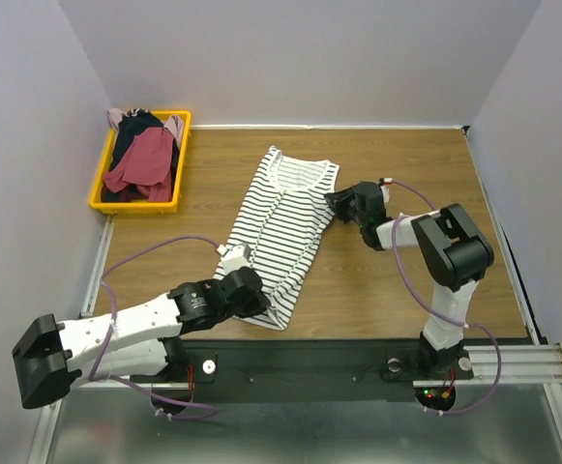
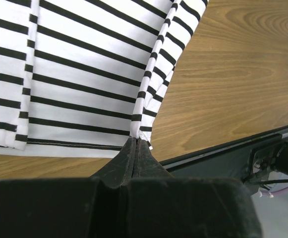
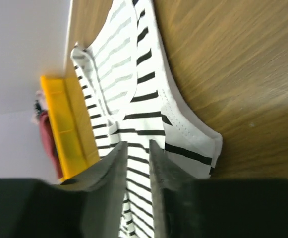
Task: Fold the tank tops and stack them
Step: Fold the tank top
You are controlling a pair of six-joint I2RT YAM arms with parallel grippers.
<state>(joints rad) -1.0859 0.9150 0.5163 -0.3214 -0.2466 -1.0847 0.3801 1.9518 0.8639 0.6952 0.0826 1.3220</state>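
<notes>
- Striped tank top: white with thin black stripes, spread flat on the table, neck end far and hem end near. It stretches between the two claws and is touched by both.
- Left claw: fingers pressed together with no gap, clamped on the near hem of the striped tank top at a folded side edge. In the left wrist view the cloth fans out ahead of the tips and to their left. Bare table is seen to their right.
- Left claw, top view: set at the near right corner of the garment, whose body runs away from it towards the far right.
- Right claw: fingers drawn close, a narrow slit left between them. Striped cloth fills that slit, but the claw is opening to let go of the garment's edge. The armhole curve and a strap lie just beyond the tips.
- Right claw, top view: placed at the garment's right side, just below the shoulder strap, with the rest of the cloth to its left.
- Yellow bin: well to the left of the right claw and far beyond the left claw, at the table's far left corner.
- Dark red tank top: heaped in the bin over darker cloth, apart from both claws.
</notes>
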